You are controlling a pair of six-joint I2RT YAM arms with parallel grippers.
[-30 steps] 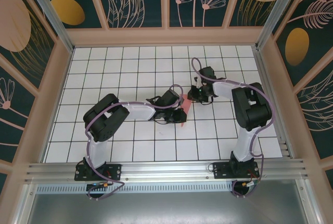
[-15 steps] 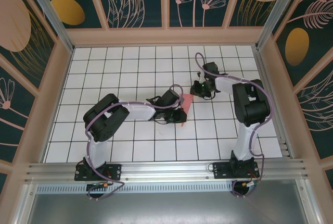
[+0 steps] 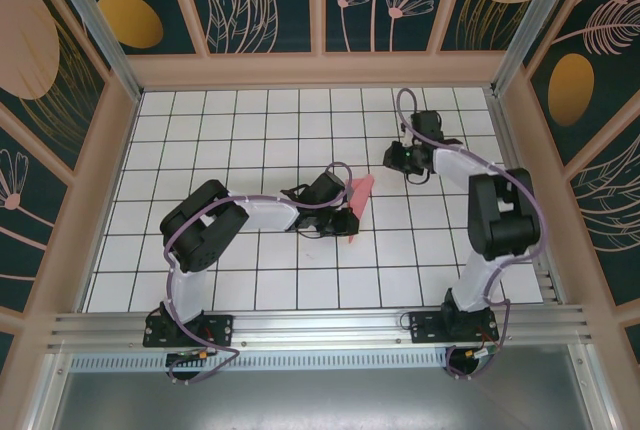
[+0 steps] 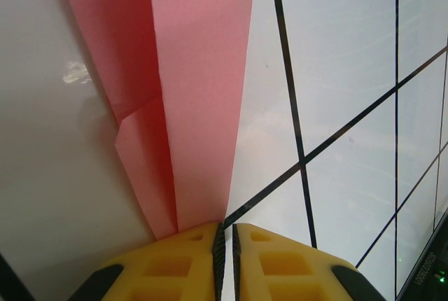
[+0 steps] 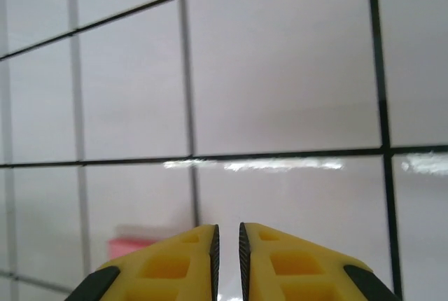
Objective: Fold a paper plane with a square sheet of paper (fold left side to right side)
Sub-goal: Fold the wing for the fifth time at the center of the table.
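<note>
- L gripper (image 4: 225,229): yellow fingers (image 4: 175,259) closed tight, only a hairline slit between the pads, bottom centre of L wrist view.
- Narrow end of the pink paper (image 4: 196,70) runs down right to those fingertips, its right edge meeting the slit. Can't tell if the tip is actually pinched or just tucked under.
- Paper in that view: long strip widening toward top of frame, w/ a lengthwise crease and a folded flap along its left side, lower-centre. Soft shadow on its left edge.
- R gripper (image 5: 225,234): fingers drawn together too, thin dark gap, nothing between them, bottom centre of R wrist view. A sliver of the pink paper (image 5: 129,248) peeks at lower left beside the left finger, not touching it.
- Top view: L gripper (image 3: 346,220) sits at the lower end of the pink paper (image 3: 359,193), centre of frame, paper widening up-right to a broad end.
- R gripper (image 3: 390,159) is up-right of that end, apart from it, over bare tiles.
- White grid table (image 3: 250,130) under both; L arm (image 3: 255,212) stretches in from lower left, R arm (image 3: 495,220) loops up the right side.
</note>
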